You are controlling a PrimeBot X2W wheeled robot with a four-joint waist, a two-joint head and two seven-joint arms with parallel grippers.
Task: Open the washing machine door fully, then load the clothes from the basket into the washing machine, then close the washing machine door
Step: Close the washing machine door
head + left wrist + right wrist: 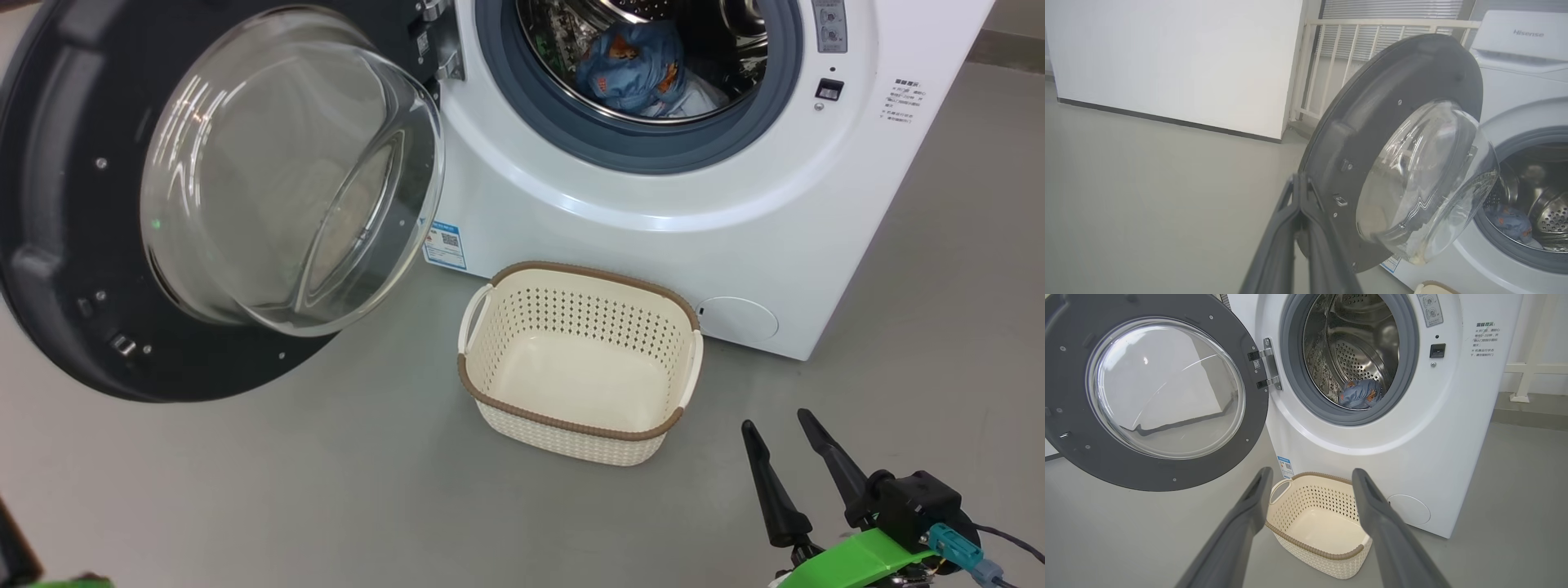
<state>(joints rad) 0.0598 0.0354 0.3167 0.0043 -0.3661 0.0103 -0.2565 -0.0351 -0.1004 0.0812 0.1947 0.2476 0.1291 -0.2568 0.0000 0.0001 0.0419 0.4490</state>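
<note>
Bright, even, diffuse light fills all three views, and shadows on the grey floor (245,490) are soft and faint. White streaks of glare cross the glass of the washing machine door (73,204). The left wrist view is hazy and soft, with the left claw (1299,179) blurred near the lens. The right wrist view's wide lens stretches the right claw (1310,475) large and soft-edged at the bottom.

Looks along the right end effector (1312,473), fingers spread wide apart, toward the washing machine (1412,428). Shows the washing machine door (1081,449) swung open on the machine's hinge side, glass bowl facing out. Shows the clothes (1359,394) bunched low inside the machine's drum. Finds the basket (1314,547) on the floor just in front of the machine, below its opening, bare cream bottom showing.
</note>
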